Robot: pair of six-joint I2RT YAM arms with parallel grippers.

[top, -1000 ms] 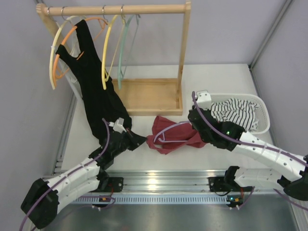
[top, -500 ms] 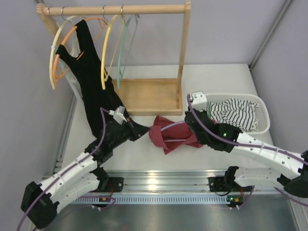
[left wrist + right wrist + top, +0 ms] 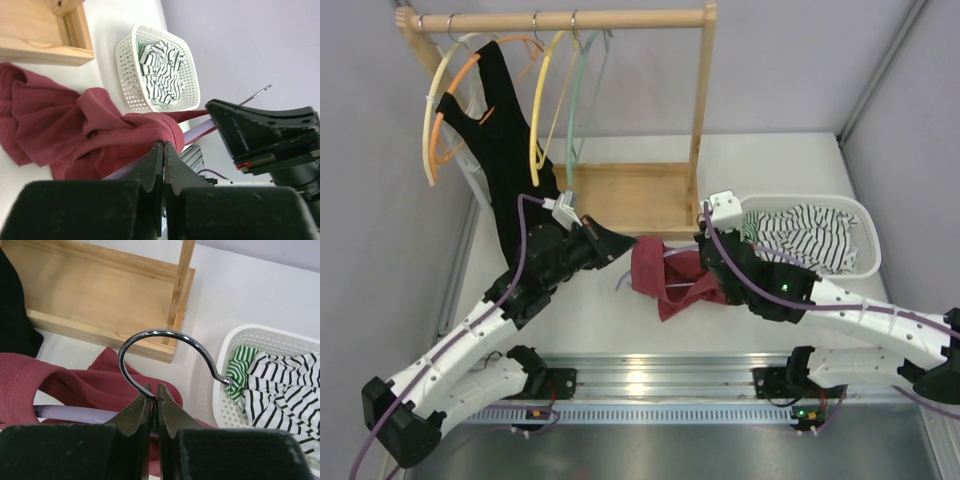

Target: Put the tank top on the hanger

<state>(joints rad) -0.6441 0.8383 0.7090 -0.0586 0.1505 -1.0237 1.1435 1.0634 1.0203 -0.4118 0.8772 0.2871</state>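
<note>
Last 1 s: I've carried the left gripper (image 3: 623, 243) away from the near edge toward the rack base (image 3: 630, 200), and the right gripper (image 3: 154, 392) shifted left. Tank top (image 3: 658, 272) and hanger (image 3: 75, 414) travelled along, with the cloth now bunched tighter.

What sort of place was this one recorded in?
Probably a robot lab bench staged as a laundry corner: a white table walled by grey panels, a wooden clothes rack with hangers, and a white basket holding striped cloth.

Robot lab cell, from what I see
Plain grey walls (image 3: 800, 60) box in a white table (image 3: 770, 165), aluminium rail (image 3: 650, 375) along its near edge, wooden clothes rack (image 3: 700, 110) on top.
</note>
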